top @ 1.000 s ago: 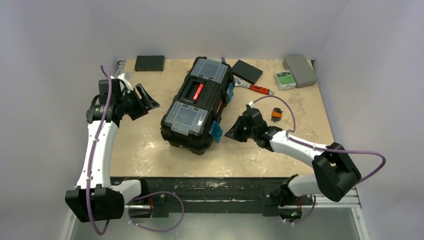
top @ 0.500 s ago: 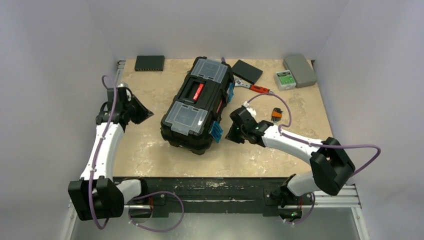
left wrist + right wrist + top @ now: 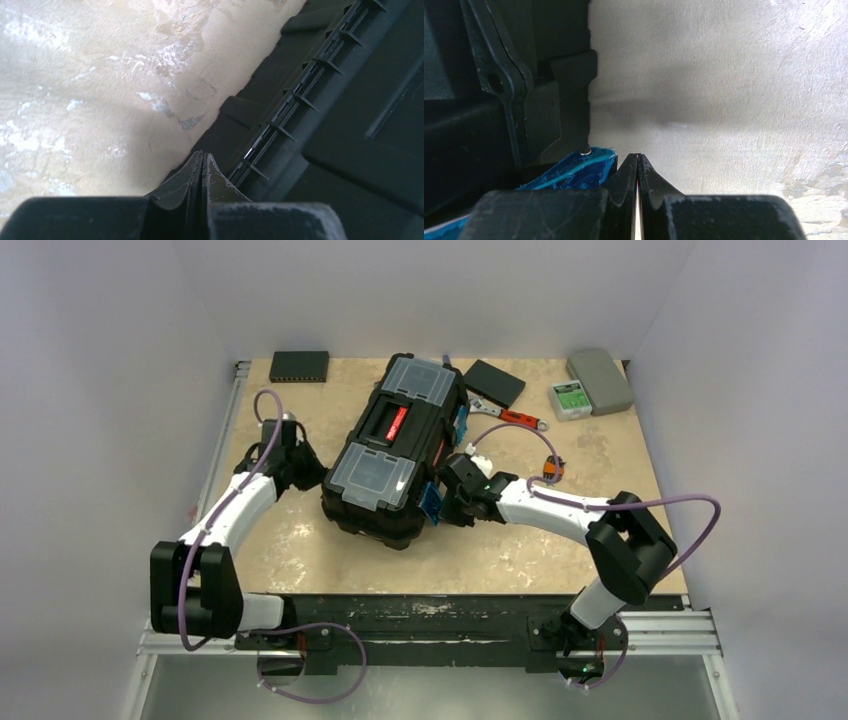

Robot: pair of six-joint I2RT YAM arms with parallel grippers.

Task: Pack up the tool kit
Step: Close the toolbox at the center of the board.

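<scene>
The tool kit [image 3: 395,450] is a large black toolbox with a red-marked top handle and two clear-lidded compartments, lying slantwise mid-table with its lid down. My left gripper [image 3: 312,475] is shut and empty, its tips [image 3: 202,155] beside the box's ribbed left wall [image 3: 340,125]. On the other side, my right gripper [image 3: 447,502] is shut with nothing in it, its tips [image 3: 638,156] beside the blue latch [image 3: 574,170] at the box's near right corner. A red-handled wrench [image 3: 510,417] and an orange-and-black key set [image 3: 552,468] lie on the table to the right of the box.
A flat black box [image 3: 299,365] sits at the back left and another black box [image 3: 494,383] behind the toolbox. At the back right stand a grey rounded case [image 3: 600,380] and a small white box with a green label [image 3: 570,400]. White walls close three sides.
The left gripper has shut and swung right, down to the toolbox's left side. The right arm has slid left, up to the blue latch, staying shut.
</scene>
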